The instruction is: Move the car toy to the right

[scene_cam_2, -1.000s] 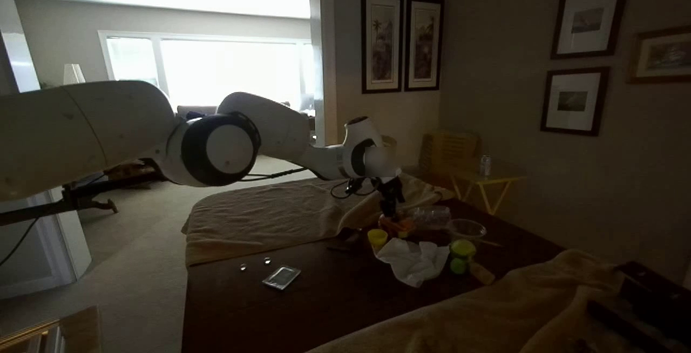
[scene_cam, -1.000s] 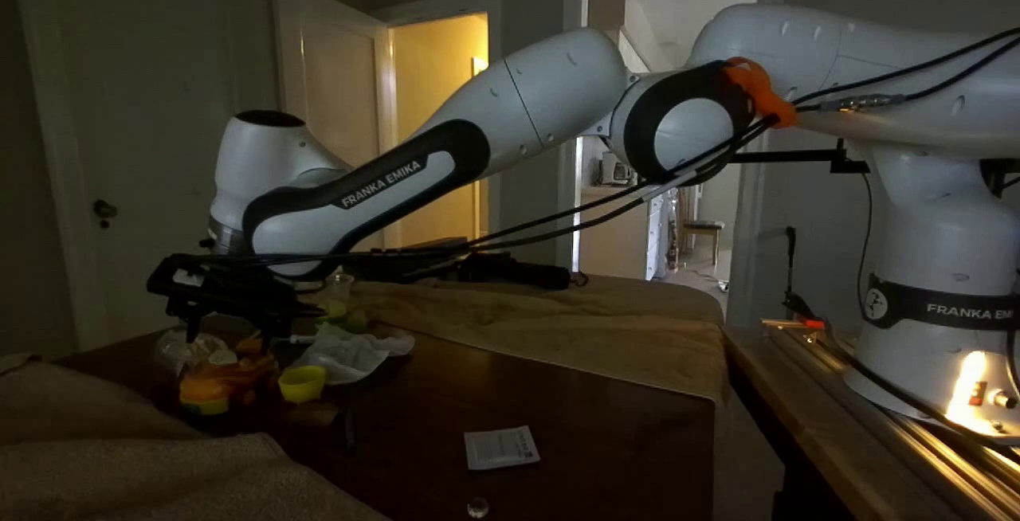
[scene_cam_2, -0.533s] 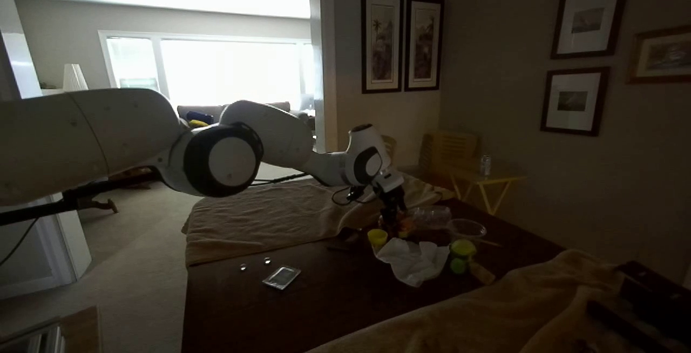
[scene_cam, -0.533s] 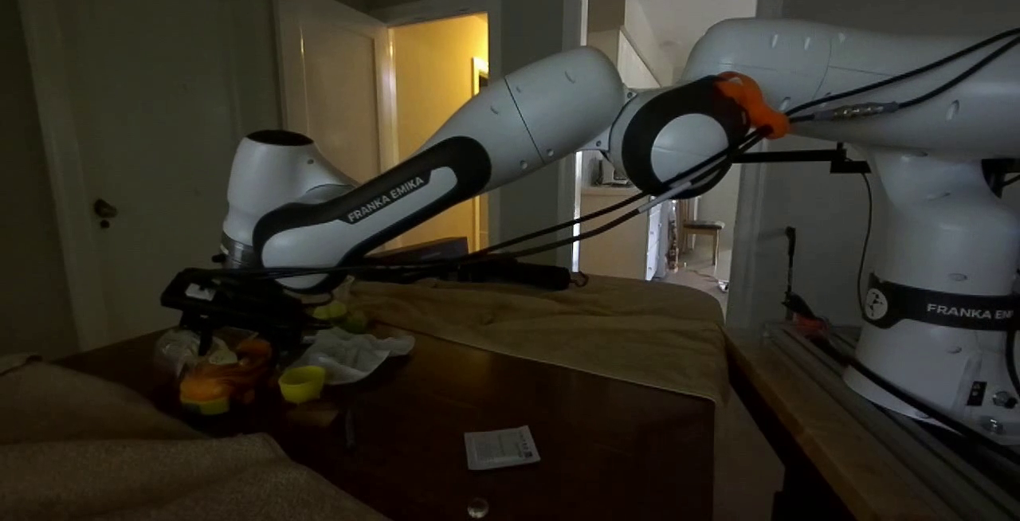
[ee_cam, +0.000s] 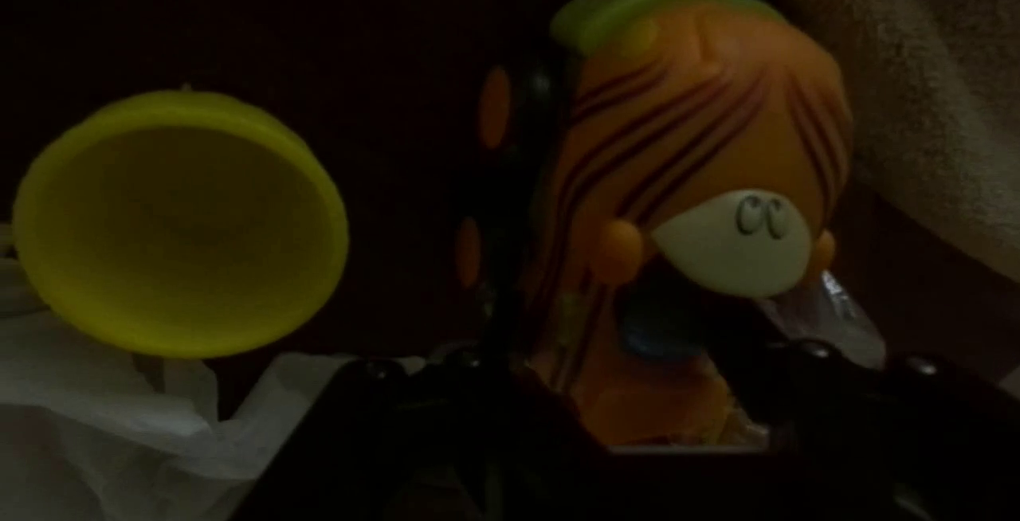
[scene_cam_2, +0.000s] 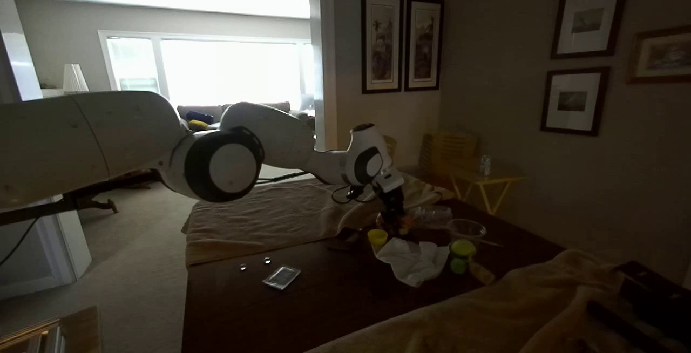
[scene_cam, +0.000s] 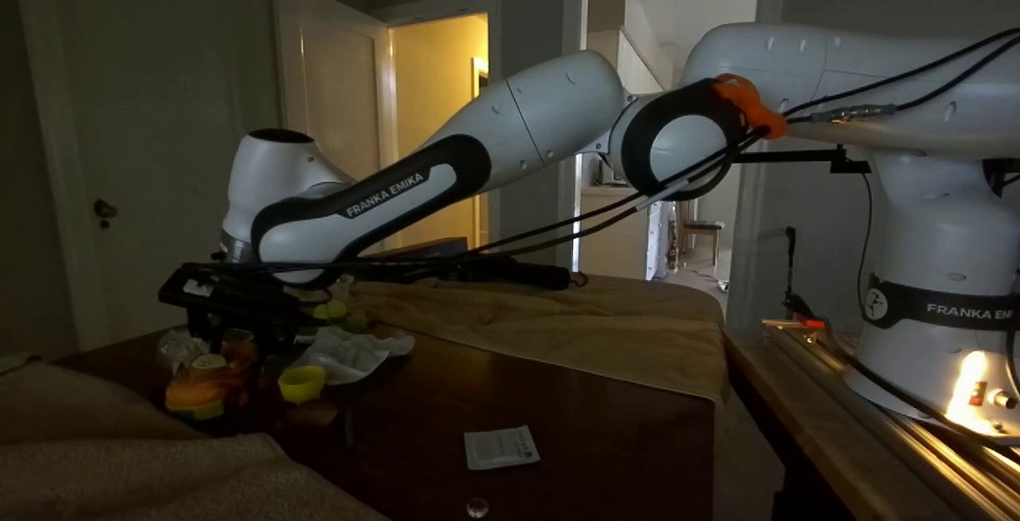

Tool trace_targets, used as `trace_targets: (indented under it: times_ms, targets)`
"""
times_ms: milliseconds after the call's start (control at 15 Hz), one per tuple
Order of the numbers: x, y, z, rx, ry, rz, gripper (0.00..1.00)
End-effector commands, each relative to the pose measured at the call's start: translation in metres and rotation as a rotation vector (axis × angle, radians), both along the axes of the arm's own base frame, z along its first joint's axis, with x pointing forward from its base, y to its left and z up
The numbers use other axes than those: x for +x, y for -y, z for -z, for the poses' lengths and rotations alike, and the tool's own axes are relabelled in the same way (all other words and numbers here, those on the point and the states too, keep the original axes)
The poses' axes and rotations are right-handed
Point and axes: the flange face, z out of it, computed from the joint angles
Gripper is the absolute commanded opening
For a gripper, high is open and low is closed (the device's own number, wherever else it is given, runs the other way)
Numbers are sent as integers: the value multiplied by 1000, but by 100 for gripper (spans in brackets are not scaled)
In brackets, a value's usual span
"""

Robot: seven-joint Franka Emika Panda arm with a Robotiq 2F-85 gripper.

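arm [scene_cam: 522,119] is stretched way out, wrist [scene_cam: 267,182] bent downward, black hand [scene_cam_2: 395,224] hanging low at a slight tilt, tbh too dark to tell how closed

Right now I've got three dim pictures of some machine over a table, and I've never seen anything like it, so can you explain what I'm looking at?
The long white machine is a robot arm; the black claw at its end is its gripper. Two pictures are taken from outside the robot, from different places. The dark close-up is taken from the arm's wrist, looking at what the gripper is working on. Among the things on the dark brown table are an orange toy car, a yellow cup, a crumpled white sheet, a flat packet and tan cloth. The gripper is down at the toy car, but it's too dark to tell whether it has hold of it.
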Motion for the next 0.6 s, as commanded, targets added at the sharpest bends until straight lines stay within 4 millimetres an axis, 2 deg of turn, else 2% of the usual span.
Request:
trace_targets:
  times_ms: [0,333,533]
  targets:
    - [0,-1,4,32,-7,19,34]
    - [1,2,-1,27,-6,30,31]
    - [5,6,-19,9,23,51,31]
